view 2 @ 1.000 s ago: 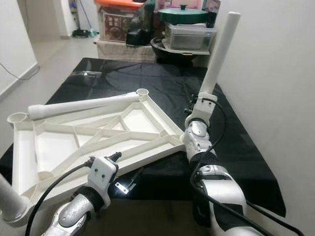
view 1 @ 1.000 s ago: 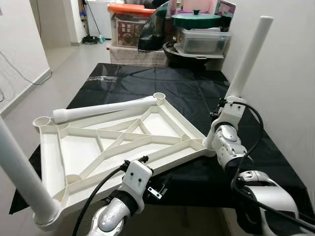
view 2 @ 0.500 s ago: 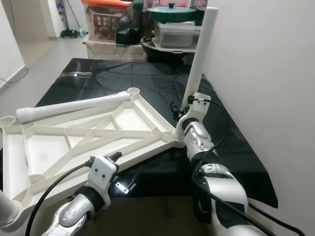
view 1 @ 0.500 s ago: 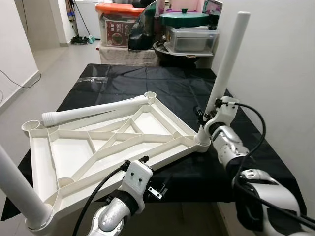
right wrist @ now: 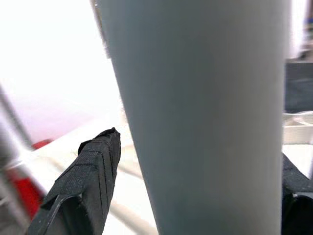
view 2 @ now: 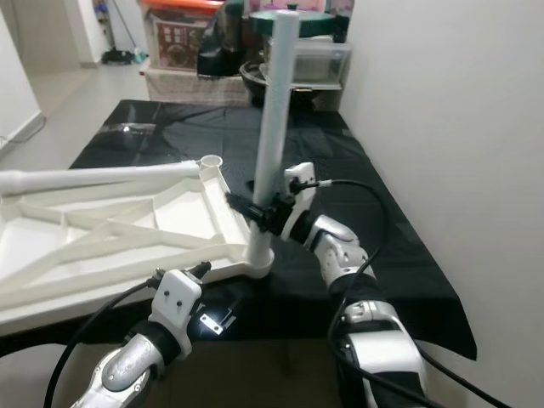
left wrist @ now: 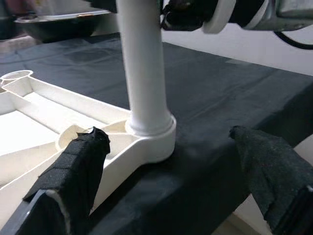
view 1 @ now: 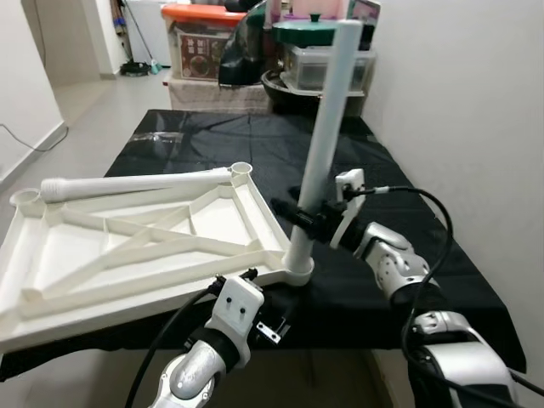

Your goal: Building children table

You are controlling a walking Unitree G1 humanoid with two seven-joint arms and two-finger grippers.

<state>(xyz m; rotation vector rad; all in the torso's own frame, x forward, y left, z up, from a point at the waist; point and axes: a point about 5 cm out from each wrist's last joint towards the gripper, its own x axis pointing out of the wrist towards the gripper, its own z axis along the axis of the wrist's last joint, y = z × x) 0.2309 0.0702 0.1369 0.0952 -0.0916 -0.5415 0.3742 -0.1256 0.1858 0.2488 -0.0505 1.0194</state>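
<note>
Nearest to me, the left gripper (left wrist: 161,171) hangs low at the table's front edge with its fingers (left wrist: 73,166) spread wide apart, holding nothing, aimed at the corner socket (left wrist: 149,139) of the white plastic tabletop (view 1: 144,246). That tabletop lies upside down, ribs showing, on the black cloth (view 1: 357,161) that covers the work surface.

Standing upright in that near corner socket is a white table leg (view 1: 323,144), and the right gripper (view 1: 299,217) is open around it partway up; the wrist view shows one black finger on each side of the tube. Whether the leg is seated fully I cannot tell.

Further back, a second leg (view 1: 136,183) lies flat along the tabletop's far edge, not yet fitted, and the far corner socket (view 1: 241,169) beside it looks empty. So assembly seems under way rather than nearly done.

Beyond the cloth are stacked storage boxes (view 1: 208,42) and a green-lidded pot (view 1: 310,32).
</note>
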